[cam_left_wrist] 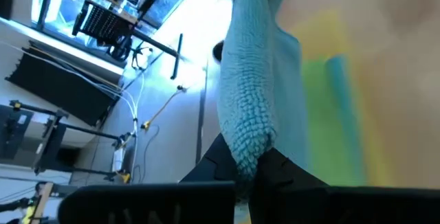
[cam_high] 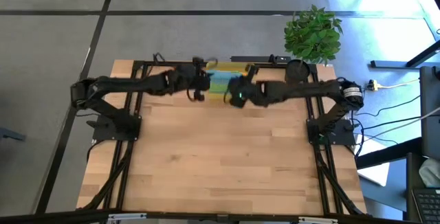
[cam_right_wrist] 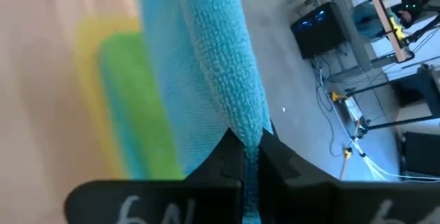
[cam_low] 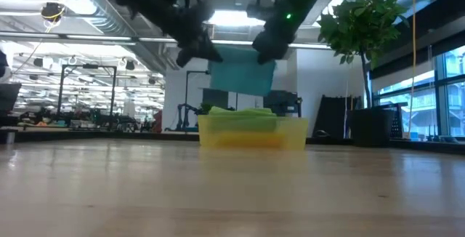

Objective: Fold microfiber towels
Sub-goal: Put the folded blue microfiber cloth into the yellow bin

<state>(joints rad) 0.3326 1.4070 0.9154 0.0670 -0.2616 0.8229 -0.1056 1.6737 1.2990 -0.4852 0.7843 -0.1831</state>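
Observation:
A teal-blue microfiber towel (cam_low: 240, 73) hangs in the air between my two grippers, above a translucent yellow tray (cam_low: 290, 134) at the table's far middle. My left gripper (cam_low: 195, 51) is shut on its left end, my right gripper (cam_low: 265, 51) on its right end. In the tray lie more towels, a green one (cam_low: 243, 112) on top, with teal and yellow beside it in the wrist views. In the high view the held towel (cam_high: 218, 83) shows between the two gripper heads. My left gripper pinches a bunched top edge of the teal towel (cam_left_wrist: 247, 157) between its two fingers, coming from the table's left and slanting down. The cloth runs away from the fingers toward the other gripper and hangs clear of the tray. My right gripper pinches the opposite bunched top edge of the teal towel (cam_right_wrist: 249, 133) between its two fingers, coming from the table's right and slanting down. The towel stretches away from the fingers and hangs below them, lifted clear.
A potted plant (cam_high: 313, 35) stands beyond the table's far right corner. The black frame rails (cam_high: 130, 121) run along the table's left and right sides. Bare wooden tabletop (cam_high: 220, 162) spreads from the middle to the near edge.

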